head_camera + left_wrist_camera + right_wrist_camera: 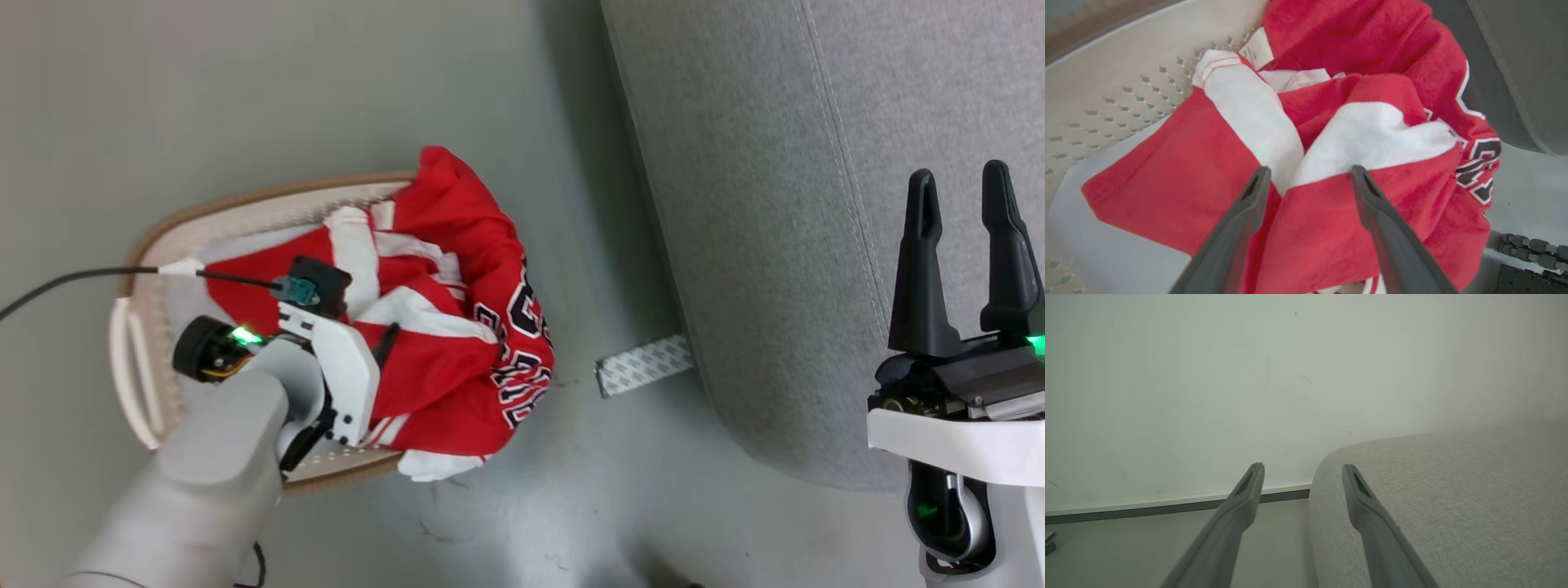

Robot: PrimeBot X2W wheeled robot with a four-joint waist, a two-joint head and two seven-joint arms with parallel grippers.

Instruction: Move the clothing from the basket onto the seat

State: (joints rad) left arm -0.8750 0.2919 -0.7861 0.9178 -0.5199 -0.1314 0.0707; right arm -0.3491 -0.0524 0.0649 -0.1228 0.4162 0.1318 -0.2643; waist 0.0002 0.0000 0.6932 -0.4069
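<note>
One big grey woven seat [775, 204] takes up the right of the head view, its rounded edge coming down to the pale floor [245, 98]. In the right wrist view its top [1453, 498] curves away in front of a plain light wall [1208, 375] with a dark skirting strip [1167, 504] at the bottom.

The basket [245, 204], cream with a brown rim and perforated sides, stands on the floor left of the seat and apart from it. The clothing [457, 327] is in the basket: a bunched red heap with white stripes. It spills over the rim on the side toward the seat, where the black-and-white lettering [522, 351] hangs outside the basket. None of it lies on the seat.

The left gripper [1308, 169] reaches down into the basket. Its jaws stand wide apart, with the tips down at the cloth on either side of a raised red-and-white fold. From the head view, the forearm and wrist cover the fingers. The right gripper [959, 173] is held up in front of the seat at the lower right, clear of the basket. Its jaws are also spread and have nothing between them.

A short white patterned strip [645, 363] lies on the floor at the foot of the seat. A thin black cable [65, 282] runs in from the left across the basket to the left wrist. A small white label [1255, 49] shows on the fabric near the basket wall [1126, 81].
</note>
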